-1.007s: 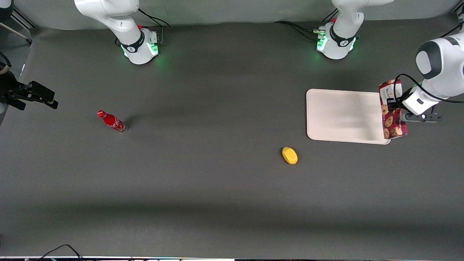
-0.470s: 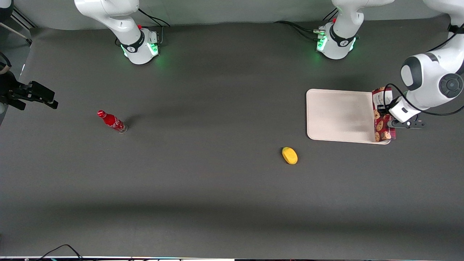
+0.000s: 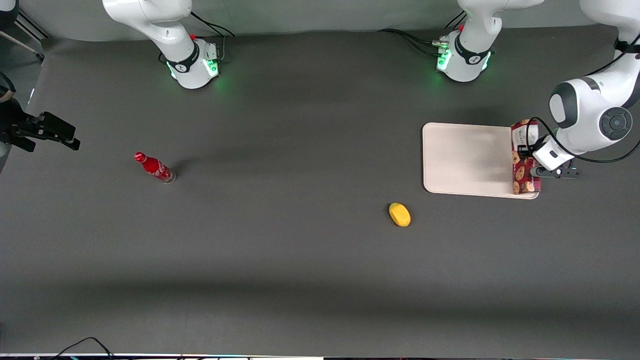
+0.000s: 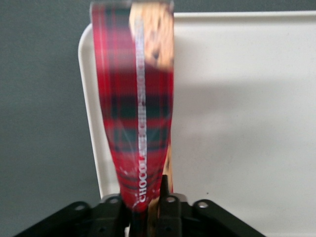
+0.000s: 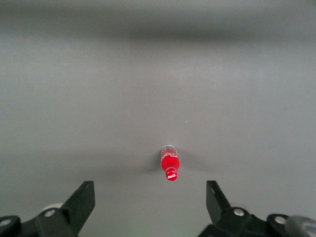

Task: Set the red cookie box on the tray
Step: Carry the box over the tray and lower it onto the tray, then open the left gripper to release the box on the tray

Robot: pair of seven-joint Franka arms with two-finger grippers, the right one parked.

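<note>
Beige tray point(image 3: 465, 160): lying flat, most of its surface bare. Red cookie box point(image 3: 525, 157): standing on its narrow side along the tray edge toward the working arm's end, whether touching or hovering unclear. Gripper point(image 4: 148, 207): clamping the box, wrist reaching in sideways, low

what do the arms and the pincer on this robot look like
Both arms have glossy white rounded shells with dark grey joint bands, round white bases lit green, and black cables running out from the bases. The working arm's pincer sits at the tray's working-arm end, white-bodied with black fingers and a thin black cable looping over its wrist.
</note>
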